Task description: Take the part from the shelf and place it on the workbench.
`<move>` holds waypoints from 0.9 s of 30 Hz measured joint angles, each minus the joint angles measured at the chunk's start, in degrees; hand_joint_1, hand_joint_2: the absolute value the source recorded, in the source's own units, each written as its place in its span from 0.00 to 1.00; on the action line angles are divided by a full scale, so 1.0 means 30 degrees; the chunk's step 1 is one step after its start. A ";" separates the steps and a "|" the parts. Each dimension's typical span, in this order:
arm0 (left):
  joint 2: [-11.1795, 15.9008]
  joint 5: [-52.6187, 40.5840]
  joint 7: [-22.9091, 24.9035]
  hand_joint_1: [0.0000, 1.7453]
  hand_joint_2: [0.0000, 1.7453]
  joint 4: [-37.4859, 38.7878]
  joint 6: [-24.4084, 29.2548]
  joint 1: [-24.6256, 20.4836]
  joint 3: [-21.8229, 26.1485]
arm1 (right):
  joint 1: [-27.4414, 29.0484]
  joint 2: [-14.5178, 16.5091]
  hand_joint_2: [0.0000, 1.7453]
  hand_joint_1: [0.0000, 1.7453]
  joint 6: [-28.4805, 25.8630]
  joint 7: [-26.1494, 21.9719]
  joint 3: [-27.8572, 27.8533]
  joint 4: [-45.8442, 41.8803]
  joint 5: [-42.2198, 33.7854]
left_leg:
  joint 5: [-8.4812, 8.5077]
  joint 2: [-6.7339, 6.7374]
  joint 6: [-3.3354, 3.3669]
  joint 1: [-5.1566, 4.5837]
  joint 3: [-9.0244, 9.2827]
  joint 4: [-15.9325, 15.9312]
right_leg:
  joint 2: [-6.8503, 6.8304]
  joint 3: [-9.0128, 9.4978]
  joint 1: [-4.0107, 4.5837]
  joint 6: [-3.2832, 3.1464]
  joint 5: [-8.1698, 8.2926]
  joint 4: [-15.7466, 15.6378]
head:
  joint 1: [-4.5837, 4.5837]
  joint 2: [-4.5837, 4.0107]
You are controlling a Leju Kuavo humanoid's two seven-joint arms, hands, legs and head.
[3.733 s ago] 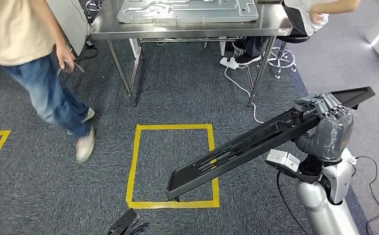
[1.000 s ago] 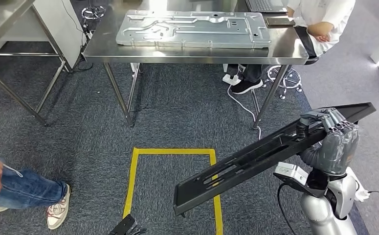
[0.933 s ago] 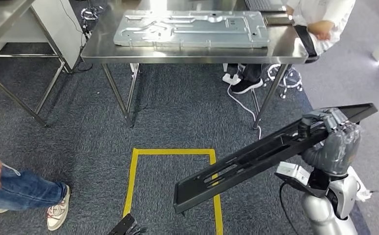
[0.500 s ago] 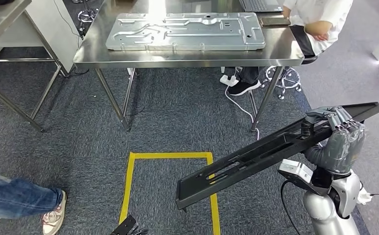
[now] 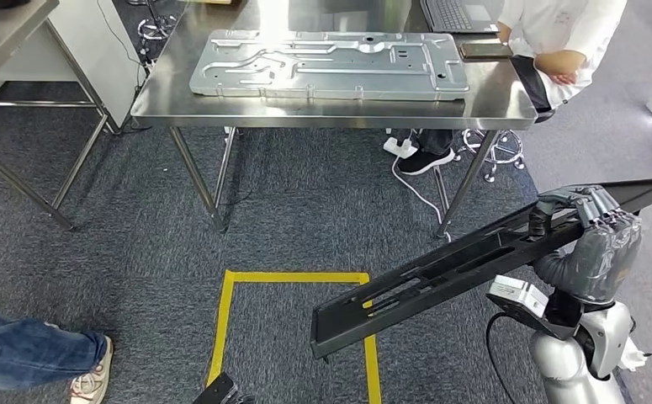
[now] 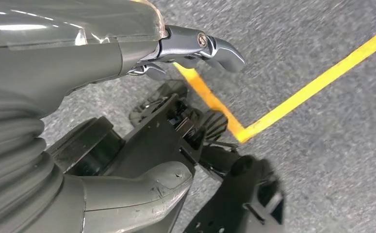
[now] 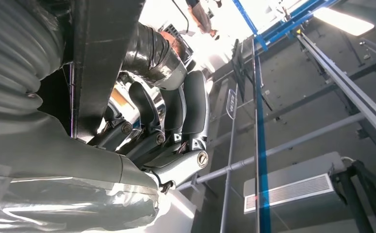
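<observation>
1. From where I'm driving this, the right hand (image 5: 596, 240) has its fingers wrapped over the edge of the part (image 5: 465, 261). It's a long, flat black piece with slots cut through it, matte like plastic or painted metal. It sits tilted, high end by the hand, low end out over the yellow tape square (image 5: 293, 320) on the floor.
2. In the right wrist view, the dark fingers (image 7: 176, 116) curl tight around the black edge of the part (image 7: 98, 58).
3. Left hand (image 6: 142, 126): grey ribbed cover, thick thumb, hanging over the carpet. The fingers are wide open, and I see nothing in them.
4. The workbench (image 5: 331, 105) ahead is shiny stainless steel on thin legs. On it lies a big pressed sheet-metal panel (image 5: 326, 63), silver with embossed ribs and holes, plus a phone (image 5: 486, 50) and the corner of a laptop (image 5: 457, 13).
5. The floor is grey-blue speckled carpet (image 5: 137, 227).
6. A person in white (image 5: 566, 34) sits at the bench's far right corner. A jeans leg and sneaker (image 5: 32, 366) show at lower left.
</observation>
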 joint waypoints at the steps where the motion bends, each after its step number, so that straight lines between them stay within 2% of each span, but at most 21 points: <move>1: 0.0002 0.0005 -0.0004 0.00 1.00 0.0000 0.0005 -0.0011 0.0000 | -0.0001 -0.0007 1.00 1.00 0.0004 0.0000 -0.0027 -0.0020 0.0002 | -0.0190 -0.0010 -0.0135 -0.0010 0.0006 0.0124 | 0.0005 0.0254 0.0012 -0.0055 0.0112 -0.0582 | -0.0005 0.0000; 5: -0.0004 0.0009 -0.0022 0.00 1.00 0.0000 0.0009 -0.0011 0.0000 | 0.0017 -0.0042 1.00 1.00 0.0016 0.0002 -0.0111 -0.0122 0.0003 | -0.0586 0.0016 -0.0455 -0.0026 0.0105 0.0282 | 0.0100 0.0504 0.0100 -0.0572 -0.0271 -0.0819 | -0.0025 0.0000; 6: -0.0009 0.0009 -0.0029 0.00 1.00 0.0000 0.0009 -0.0028 0.0000 | 0.0006 -0.0045 1.00 1.00 0.0015 0.0000 -0.0124 -0.0157 0.0003 | -0.0791 0.0031 -0.0536 0.0001 -0.0026 0.0701 | 0.0094 0.0640 0.0089 -0.0688 -0.0354 -0.0871 | -0.0034 0.0000; 7: -0.0015 0.0009 -0.0038 0.00 1.00 0.0000 0.0009 -0.0049 0.0000 | -0.0012 -0.0049 1.00 1.00 0.0015 0.0000 -0.0129 -0.0188 0.0003 | -0.1091 0.0038 -0.0614 0.0033 -0.0415 0.1490 | 0.0069 0.0809 0.0081 -0.0805 -0.0446 -0.0923 | -0.0040 0.0000; 8: -0.0022 0.0009 -0.0047 0.00 1.00 0.0000 0.0009 -0.0054 0.0000 | -0.0029 -0.0051 1.00 1.00 0.0016 0.0000 -0.0133 -0.0202 0.0003 | -0.1414 0.0043 -0.0678 0.0058 -0.1065 0.2642 | 0.0045 0.0963 0.0112 -0.0897 -0.0555 -0.0954 | -0.0042 0.0000; 10: -0.0031 0.0005 -0.0049 0.00 1.00 0.0004 0.0005 -0.0001 -0.0002 | -0.0045 -0.0051 1.00 1.00 0.0026 0.0002 -0.0130 -0.0206 0.0003 | -0.1784 0.0044 -0.0717 0.0090 -0.2750 0.4966 | 0.0032 0.1227 0.0201 -0.1008 -0.0787 -0.0975 | -0.0042 0.0000; 11: -0.0033 0.0004 -0.0049 0.00 1.00 0.0007 0.0004 0.0044 -0.0004 | -0.0042 -0.0051 1.00 1.00 0.0031 0.0002 -0.0130 -0.0206 0.0003 | -0.1591 0.0044 -0.0688 0.0093 -0.3369 0.5524 | 0.0053 0.1373 0.0251 -0.1027 -0.0914 -0.0978 | -0.0044 0.0000; 12: -0.0033 0.0004 -0.0049 0.00 1.00 0.0013 0.0002 0.0077 -0.0005 | -0.0042 -0.0051 1.00 1.00 0.0038 0.0002 -0.0130 -0.0206 0.0003 | -0.1037 0.0042 -0.0616 0.0087 -0.3659 0.5399 | 0.0080 0.1555 0.0303 -0.1039 -0.1054 -0.0980 | -0.0042 0.0000; 14: -0.0033 0.0014 -0.0049 0.00 1.00 0.0020 0.0000 0.0086 -0.0006 | -0.0062 -0.0051 1.00 1.00 0.0065 0.0002 -0.0130 -0.0206 0.0003 | 0.0710 0.0036 -0.0335 0.0002 -0.3318 0.3491 | 0.0122 0.1987 0.0376 -0.1034 -0.1371 -0.1018 | -0.0039 0.0000; 15: -0.0029 0.0022 -0.0048 0.00 1.00 0.0027 -0.0002 0.0069 -0.0004 | -0.0093 -0.0051 1.00 1.00 0.0098 0.0002 -0.0131 -0.0204 0.0003 | 0.1363 0.0037 -0.0162 -0.0091 -0.2955 0.2461 | 0.0130 0.2179 0.0411 -0.1001 -0.1517 -0.1057 | -0.0035 0.0000; 16: -0.0025 0.0036 -0.0046 0.00 1.00 0.0033 -0.0005 0.0041 -0.0002 | -0.0125 -0.0053 1.00 1.00 0.0135 0.0002 -0.0133 -0.0202 0.0003 | 0.1672 0.0040 0.0017 -0.0208 -0.2575 0.1587 | 0.0150 0.2313 0.0391 -0.0933 -0.1617 -0.1132 | -0.0035 0.0000; 18: -0.0018 0.0055 -0.0038 0.00 1.00 0.0044 -0.0013 -0.0010 -0.0004 | -0.0145 -0.0056 1.00 1.00 0.0200 0.0002 -0.0137 -0.0197 0.0003 | 0.1483 0.0050 0.0269 -0.0420 -0.2112 0.0725 | 0.0152 0.2508 0.0320 -0.0702 -0.1599 -0.1263 | -0.0029 0.0000; 20: -0.0033 0.0062 -0.0037 0.00 1.00 0.0044 -0.0020 -0.0022 -0.0007 | -0.0121 -0.0069 1.00 1.00 0.0239 0.0002 -0.0135 -0.0195 0.0002 | 0.1380 0.0029 0.0428 -0.0453 -0.1623 0.0059 | 0.0068 0.2683 0.0223 -0.0491 -0.1520 -0.1200 | -0.0027 0.0000; 22: -0.0046 0.0064 -0.0038 0.00 1.00 0.0046 -0.0024 -0.0023 -0.0007 | -0.0174 -0.0098 1.00 1.00 0.0248 -0.0002 -0.0141 -0.0197 -0.0006 | 0.1375 0.0013 0.0558 -0.0368 -0.1051 -0.0376 | 0.0010 0.2365 0.0187 -0.0373 -0.1847 -0.0327 | -0.0024 0.0000; 23: -0.0051 0.0067 -0.0035 0.00 1.00 0.0047 -0.0024 -0.0032 -0.0005 | -0.0201 -0.0113 1.00 1.00 0.0242 -0.0004 -0.0148 -0.0197 -0.0009 | 0.1327 0.0018 0.0607 -0.0339 -0.0845 -0.0483 | 0.0008 0.1851 0.0166 -0.0327 -0.2211 0.0563 | -0.0015 0.0000; 25: -0.0053 0.0071 -0.0024 0.00 1.00 0.0051 -0.0026 -0.0045 -0.0005 | -0.0179 -0.0127 1.00 1.00 0.0239 -0.0005 -0.0162 -0.0190 -0.0017 | 0.1112 0.0012 0.0655 -0.0321 -0.0600 -0.0499 | 0.0017 0.0363 0.0138 -0.0184 -0.2927 0.2596 | -0.0016 0.0000; 26: -0.0067 0.0071 -0.0018 0.00 1.00 0.0051 -0.0033 -0.0026 -0.0007 | -0.0138 -0.0129 1.00 1.00 0.0240 -0.0005 -0.0166 -0.0184 -0.0018 | 0.0967 0.0007 0.0623 -0.0309 -0.0469 -0.0478 | 0.0013 -0.0247 0.0095 -0.0085 -0.2988 0.3151 | -0.0013 0.0000; 27: -0.0084 0.0069 -0.0015 0.00 1.00 0.0051 -0.0042 0.0004 -0.0011 | -0.0104 -0.0133 1.00 1.00 0.0240 -0.0005 -0.0166 -0.0179 -0.0018 | 0.0802 0.0002 0.0567 -0.0282 -0.0310 -0.0442 | 0.0006 -0.0591 0.0044 0.0015 -0.2708 0.3139 | -0.0016 0.0000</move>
